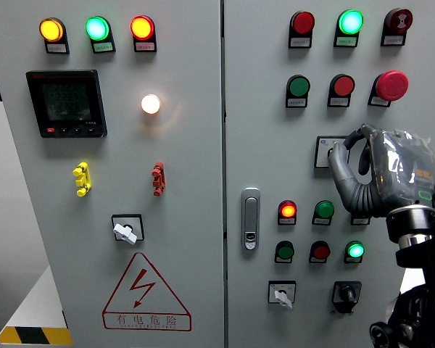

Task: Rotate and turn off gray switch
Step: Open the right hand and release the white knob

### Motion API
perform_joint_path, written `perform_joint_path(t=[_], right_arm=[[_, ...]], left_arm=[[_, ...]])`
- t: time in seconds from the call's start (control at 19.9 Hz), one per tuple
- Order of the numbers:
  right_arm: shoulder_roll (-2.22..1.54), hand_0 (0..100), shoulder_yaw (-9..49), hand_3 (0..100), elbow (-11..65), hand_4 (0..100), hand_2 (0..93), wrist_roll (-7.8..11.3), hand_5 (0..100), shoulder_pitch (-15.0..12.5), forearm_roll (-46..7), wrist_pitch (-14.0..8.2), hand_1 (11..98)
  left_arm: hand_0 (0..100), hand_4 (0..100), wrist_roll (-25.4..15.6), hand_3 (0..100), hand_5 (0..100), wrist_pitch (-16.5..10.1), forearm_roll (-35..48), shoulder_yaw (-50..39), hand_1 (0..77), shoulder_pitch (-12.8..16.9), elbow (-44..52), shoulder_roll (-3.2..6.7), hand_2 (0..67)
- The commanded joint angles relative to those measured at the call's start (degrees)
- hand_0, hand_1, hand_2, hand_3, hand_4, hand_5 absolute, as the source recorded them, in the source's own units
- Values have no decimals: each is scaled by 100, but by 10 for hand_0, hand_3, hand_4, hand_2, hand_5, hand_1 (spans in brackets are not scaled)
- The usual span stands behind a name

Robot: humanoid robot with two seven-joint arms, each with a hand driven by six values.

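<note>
My right hand [342, 150] is raised against the right door of the grey control cabinet [261, 109], its arm coming up from the lower right. Its fingers [357, 136] and thumb are curled around the knob of a rotary switch. Only the left part of that switch's white plate [322, 151] shows beside the fingertips, and the knob itself is hidden behind the hand. Two more gray rotary switches are in view: one on the left door [125, 231] and one low on the right door [281, 296], both with the lever pointing down-right. My left arm does not show.
Lit and unlit pilot lamps and push buttons surround the hand. A red mushroom stop button [391, 85] is above it and a black selector [346, 293] below it. A chrome door handle [251, 217] sits left of the buttons. The left door carries a meter [65, 103].
</note>
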Motion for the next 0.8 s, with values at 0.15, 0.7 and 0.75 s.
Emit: perform_joint_path(t=[0.15,0.7,0.75], right_arm=[[-23,465,66,662,275,609,372,13,931,-174,-6,44,233],[-23,0,461,350,1075,255,236,953,509,-850,-85,97,320],[-23,0,514,332,1137,244,229,1067,489,-903,-93,114,323]], left_arm=[[845,82,1,187,110,0,0,0,0,0,0,0,134],[846,82,1,187,109,0,0,0,0,0,0,0,134],[846,82,1,187,109,0,0,0,0,0,0,9,134]])
